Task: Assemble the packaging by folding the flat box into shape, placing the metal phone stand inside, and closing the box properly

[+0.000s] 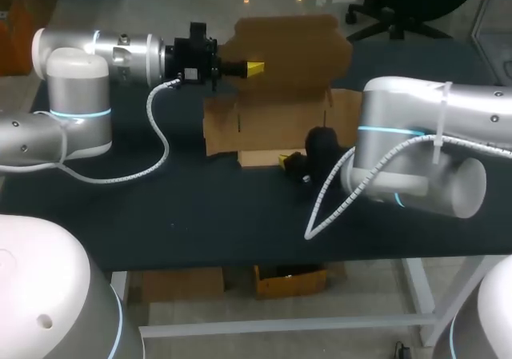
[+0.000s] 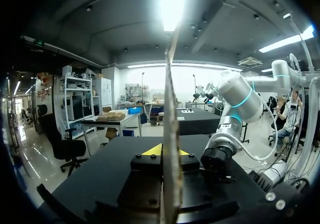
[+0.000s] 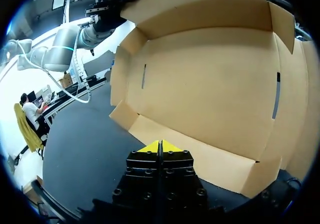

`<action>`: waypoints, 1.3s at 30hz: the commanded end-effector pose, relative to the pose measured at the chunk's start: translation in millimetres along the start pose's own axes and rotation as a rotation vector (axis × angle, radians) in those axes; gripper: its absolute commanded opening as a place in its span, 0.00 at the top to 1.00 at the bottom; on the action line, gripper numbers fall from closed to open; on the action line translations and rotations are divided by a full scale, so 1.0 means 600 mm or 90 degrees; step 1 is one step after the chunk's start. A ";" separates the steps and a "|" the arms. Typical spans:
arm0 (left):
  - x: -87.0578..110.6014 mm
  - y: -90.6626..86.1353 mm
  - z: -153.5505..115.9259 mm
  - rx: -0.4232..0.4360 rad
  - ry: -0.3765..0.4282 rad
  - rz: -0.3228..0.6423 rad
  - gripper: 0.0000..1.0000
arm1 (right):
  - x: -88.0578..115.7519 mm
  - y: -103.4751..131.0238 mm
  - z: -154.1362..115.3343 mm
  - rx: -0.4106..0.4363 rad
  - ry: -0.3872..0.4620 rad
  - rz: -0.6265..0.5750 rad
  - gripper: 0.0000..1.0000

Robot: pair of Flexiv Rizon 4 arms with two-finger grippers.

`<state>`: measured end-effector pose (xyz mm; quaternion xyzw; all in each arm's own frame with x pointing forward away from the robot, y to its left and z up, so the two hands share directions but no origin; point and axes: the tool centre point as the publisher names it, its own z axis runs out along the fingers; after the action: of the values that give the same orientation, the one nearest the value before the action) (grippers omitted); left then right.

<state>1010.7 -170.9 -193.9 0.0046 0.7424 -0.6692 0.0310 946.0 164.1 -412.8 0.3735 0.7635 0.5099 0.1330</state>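
Note:
A brown cardboard box [image 1: 276, 115] lies partly unfolded on the dark table, its tall back flap [image 1: 292, 51] standing upright. My left gripper [image 1: 254, 69] comes in from the left and is shut on that flap's edge. In the left wrist view the flap [image 2: 170, 114] shows edge-on between the yellow fingertips [image 2: 154, 150]. My right gripper [image 1: 286, 161] sits low at the box's front, shut with nothing in it. Its tips [image 3: 160, 146] meet right at the front flap [image 3: 200, 154], facing the box's open inside [image 3: 210, 84]. No metal phone stand is in view.
A white coiled cable [image 1: 158, 139] from my left arm loops over the table left of the box. Another cable [image 1: 330, 195] hangs from my right arm near the front. The table's front edge [image 1: 240, 265] runs below both.

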 end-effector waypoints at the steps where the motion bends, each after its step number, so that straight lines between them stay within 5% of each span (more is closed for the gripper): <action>1: 0.001 0.003 0.001 0.001 0.000 0.000 1.00 | -0.001 -0.001 0.011 -0.002 -0.009 0.001 1.00; 39: 0.001 0.003 0.001 0.001 0.000 0.000 1.00 | -0.017 -0.016 0.026 0.005 -0.012 0.018 1.00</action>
<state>1010.6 -171.0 -194.3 0.0045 0.7426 -0.6690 0.0309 956.9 162.5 -423.6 0.3883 0.7598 0.5050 0.1298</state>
